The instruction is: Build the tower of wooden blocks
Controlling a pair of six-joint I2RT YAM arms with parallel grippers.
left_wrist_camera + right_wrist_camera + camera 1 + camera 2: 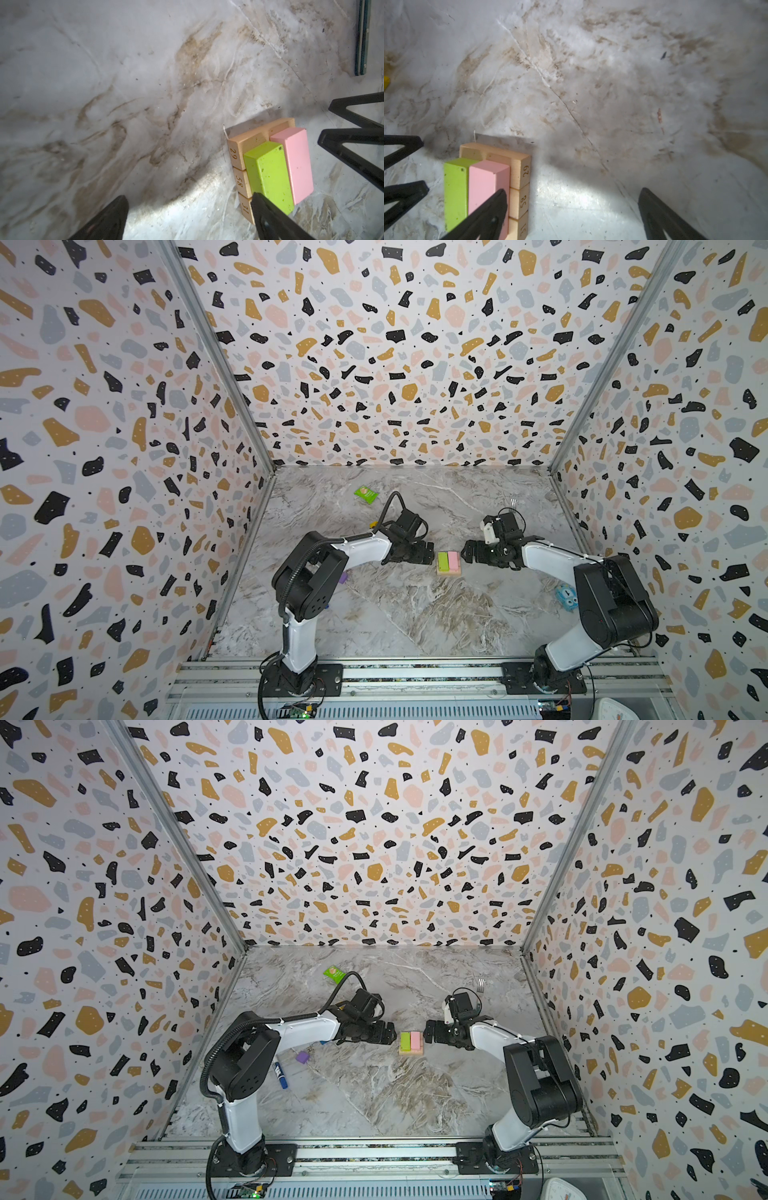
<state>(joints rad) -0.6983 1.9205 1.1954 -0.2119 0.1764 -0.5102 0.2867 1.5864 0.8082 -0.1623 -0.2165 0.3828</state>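
i see the tower (449,565) low on the marble table (395,614), about midway between the two arms, and it stands only two layers high. three tan bars (239,149) lie side by side on the table with 29, 58 and 31 printed on their ends. across them rest a lime bar (270,176) and a pink bar (295,162), long sides touching. the lime one is on the left arm's side, the pink one on the right arm's. my left gripper (430,552) sits just beside the tower on the lime side, jaws spread wide with nothing between them. in the left wrist view one of its fingers (270,216) overlaps the end of the lime bar, and i cannot tell whether it touches. my right gripper (467,551) faces it from the pink side, jaws just as wide and also empty. a purple cube (303,1057) lies loose by the left arm's elbow, near a blue-capped marker pen (279,1072) and well apart from the tower. a green packet (366,494) lies flat toward the back wall.
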